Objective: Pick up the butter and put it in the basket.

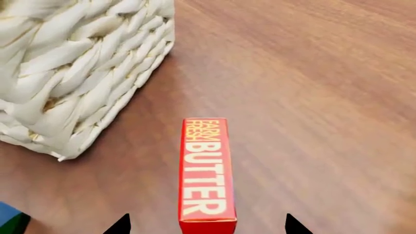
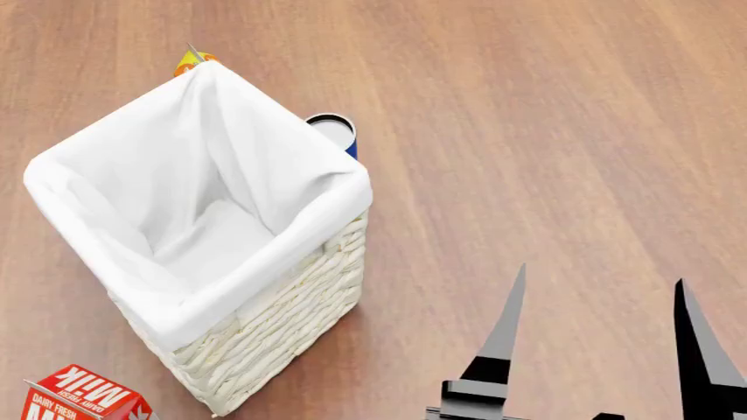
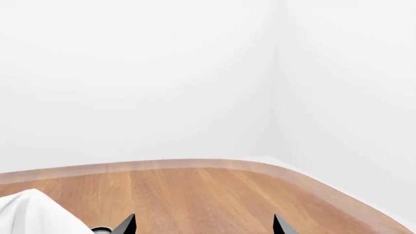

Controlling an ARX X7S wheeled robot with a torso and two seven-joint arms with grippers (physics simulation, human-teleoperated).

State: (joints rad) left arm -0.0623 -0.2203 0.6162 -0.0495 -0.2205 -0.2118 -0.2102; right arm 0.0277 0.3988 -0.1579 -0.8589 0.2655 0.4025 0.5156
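The butter (image 1: 206, 170), a slim red carton with "FARM FRESH BUTTER" lettering, lies on the wooden table just past the basket's wicker corner (image 1: 78, 73). My left gripper (image 1: 208, 218) is open. Its two dark fingertips stand either side of the carton's near end, with a gap on each side. In the head view the basket (image 2: 280, 324) stands tall with its white liner folded over the rim, and neither the butter nor my left gripper shows there. My right gripper (image 2: 601, 297) is open and empty, raised to the right of the basket, fingers pointing away from me.
A red milk carton (image 2: 82, 398) stands by the basket's near left corner. A blue can (image 2: 332, 131) and an orange-topped item (image 2: 192, 61) sit behind the basket. The right wrist view shows the table's curved far edge (image 3: 260, 163) and a white wall.
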